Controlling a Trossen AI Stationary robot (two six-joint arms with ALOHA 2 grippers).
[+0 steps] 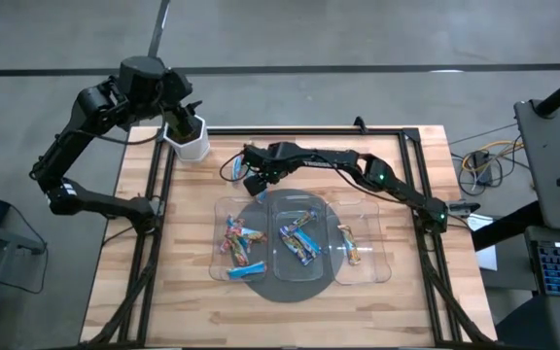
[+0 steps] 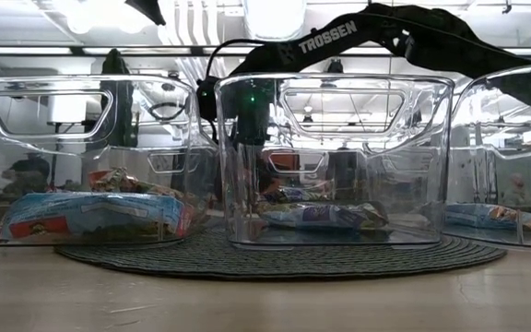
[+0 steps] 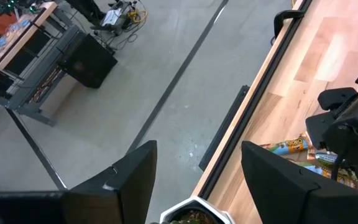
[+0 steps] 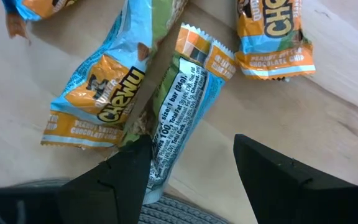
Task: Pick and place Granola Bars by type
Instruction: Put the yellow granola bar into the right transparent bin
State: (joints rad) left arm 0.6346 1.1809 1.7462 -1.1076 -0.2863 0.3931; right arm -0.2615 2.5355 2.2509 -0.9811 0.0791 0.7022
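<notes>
Several loose Granola Bars in light-blue and orange wrappers (image 4: 101,93) lie flat on the wooden table beyond the trays (image 1: 233,171). My right gripper (image 1: 258,185) hangs over them, pointing down and open. In its wrist view its fingers (image 4: 190,146) stand on either side of the near end of one bar lying label side down (image 4: 185,99). More bars lie in three clear trays: mixed red-pink and blue on the left (image 1: 241,241), blue in the middle (image 1: 299,239), tan-orange on the right (image 1: 350,243). My left gripper (image 1: 185,126) waits open over a white cup (image 1: 191,146).
The three clear trays (image 2: 335,88) stand side by side on a dark round mat (image 1: 285,282), whose edge lies right by the loose bars (image 4: 166,208). A black frame rail (image 1: 290,129) runs along the table's far edge. Bare wood lies toward the near edge.
</notes>
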